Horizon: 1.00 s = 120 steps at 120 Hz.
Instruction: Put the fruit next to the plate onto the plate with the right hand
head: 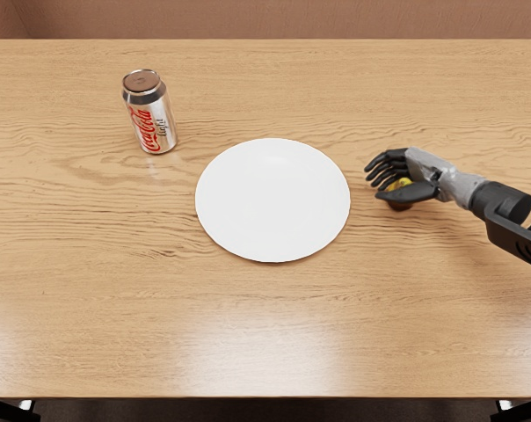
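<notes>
A round white plate (272, 200) lies flat on the wooden table near its middle. To the plate's right, my right hand (394, 179) comes in from the right edge with its dark fingers curled around a small yellow fruit (399, 185). Only a sliver of the fruit shows between the fingers and thumb. Hand and fruit sit low at the table surface, a short gap away from the plate's right rim. My left arm is out of the picture.
A silver Coca-Cola light can (149, 112) stands upright at the back left, apart from the plate. The table's front edge (265, 396) runs along the bottom of the picture.
</notes>
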Available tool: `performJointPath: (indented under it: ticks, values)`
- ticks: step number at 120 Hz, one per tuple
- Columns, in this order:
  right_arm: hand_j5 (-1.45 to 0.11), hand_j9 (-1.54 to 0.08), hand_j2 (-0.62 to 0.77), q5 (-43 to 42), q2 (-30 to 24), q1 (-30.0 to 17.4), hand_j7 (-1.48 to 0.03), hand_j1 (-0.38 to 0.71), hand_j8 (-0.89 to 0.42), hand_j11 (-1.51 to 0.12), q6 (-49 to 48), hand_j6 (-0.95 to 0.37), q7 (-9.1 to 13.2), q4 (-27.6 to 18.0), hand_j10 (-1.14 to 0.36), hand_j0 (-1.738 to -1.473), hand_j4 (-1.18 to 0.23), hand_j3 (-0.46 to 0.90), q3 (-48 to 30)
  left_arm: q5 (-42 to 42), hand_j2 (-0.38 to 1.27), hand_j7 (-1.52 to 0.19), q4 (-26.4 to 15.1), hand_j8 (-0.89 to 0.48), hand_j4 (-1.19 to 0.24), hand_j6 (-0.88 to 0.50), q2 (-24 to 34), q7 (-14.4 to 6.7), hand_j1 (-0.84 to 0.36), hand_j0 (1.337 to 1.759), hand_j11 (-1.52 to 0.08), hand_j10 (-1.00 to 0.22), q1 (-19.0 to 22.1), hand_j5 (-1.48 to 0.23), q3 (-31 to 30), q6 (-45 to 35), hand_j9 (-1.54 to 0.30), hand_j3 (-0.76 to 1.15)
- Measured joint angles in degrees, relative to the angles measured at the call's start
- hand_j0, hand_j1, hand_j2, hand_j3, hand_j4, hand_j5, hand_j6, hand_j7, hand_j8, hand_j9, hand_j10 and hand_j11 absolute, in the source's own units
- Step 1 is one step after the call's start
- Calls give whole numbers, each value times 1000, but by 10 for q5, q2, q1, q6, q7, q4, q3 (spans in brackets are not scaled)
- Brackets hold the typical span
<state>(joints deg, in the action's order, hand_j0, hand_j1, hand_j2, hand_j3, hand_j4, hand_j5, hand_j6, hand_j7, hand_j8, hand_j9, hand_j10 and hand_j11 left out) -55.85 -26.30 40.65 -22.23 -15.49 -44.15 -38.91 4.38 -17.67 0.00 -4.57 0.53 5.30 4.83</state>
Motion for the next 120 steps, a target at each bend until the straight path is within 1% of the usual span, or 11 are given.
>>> performJointPath:
  ticks: [17, 21, 22, 26, 30, 37, 44, 58, 73, 99, 120]
  values:
    - [-881, -880, -293, 2, 0, 0, -848, 306, -644, -901, -2, -663, 1, 0, -547, -1646, -645, 0, 0, 0, 1, -3, 0, -2, -2, -2, 0, 0, 346, 1658, -3, -2, 0, -3, 0, 0, -3, 0]
    - [-903, -903, -307, 3, 0, 1, -864, 311, -650, -925, -2, -673, 1, 0, -505, -1644, -651, 0, 1, 0, 1, -3, 0, -2, -2, -2, 0, 0, 346, 1658, -3, -2, 0, -3, 0, 0, -3, 0]
    - [-901, -900, -304, 3, 0, 1, -867, 314, -656, -930, -2, -676, 1, 0, -537, -1644, -657, 0, 1, 0, 1, -3, 0, -2, -2, -2, 0, 0, 346, 1658, -3, -2, 0, -3, 0, 0, -3, 0]
    - [-926, -929, -299, 5, -1, 2, -880, 331, -656, -955, -4, -684, 1, 1, -499, -1643, -658, 0, 2, 0, 1, -3, 0, -2, -2, -2, 0, 0, 346, 1658, -3, -2, 0, -3, 0, 0, -3, 0]
    - [-935, -939, -284, 9, -2, 3, -893, 307, -667, -968, -5, -693, 2, 0, -522, -1643, -669, 0, 3, 0, 0, -3, 0, -2, -2, -2, 0, 0, 346, 1658, -3, -2, 0, -3, 0, 0, -3, 0]
    - [-952, -957, -231, 13, -2, 4, -922, 354, -693, -994, -8, -714, 3, 0, -492, -1645, -696, 0, 4, 0, 0, -3, 0, -2, -2, -2, 0, 0, 346, 1658, -3, -2, 0, -3, 0, 0, -3, 0]
    - [-964, -969, -280, 17, -3, 4, -948, 352, -721, -1017, -11, -733, 4, 0, -486, -1645, -723, 0, 4, 0, 0, -3, 0, -2, -2, -2, 0, 0, 346, 1658, -3, -2, 0, -3, 0, 0, -3, 0]
    - [-1015, -1024, -289, 16, -7, 5, -994, 458, -749, -1063, -18, -766, 4, -4, -482, -1650, -752, 0, 6, 0, 0, -3, 0, -2, -2, -2, 0, 0, 346, 1658, -3, -2, 0, -3, -1, 0, -3, 0]
    - [-1067, -1088, -211, 13, -9, 8, -1029, 535, -759, -1118, -23, -791, 4, -8, -480, -1649, -768, 0, 9, 0, 0, -3, 0, -2, -2, -2, 0, 0, 346, 1658, -3, -2, 0, -2, -1, 0, -3, 0]
    - [-1132, -1168, -81, 27, -22, 15, -1076, 590, -778, -1174, -35, -827, 15, -32, -607, -1647, -795, 0, 10, 0, -1, -2, 0, -2, -2, -2, 0, 0, 347, 1658, -2, -2, 0, -2, -1, 0, -2, 1]
    - [-1175, -1223, -11, 42, -38, 19, -1109, 610, -794, -1233, -49, -854, 21, -59, -605, -1634, -818, 0, 10, 1, -1, -2, 0, -2, -2, -2, 0, 0, 347, 1658, -2, -2, 0, -2, -1, 0, -2, 1]
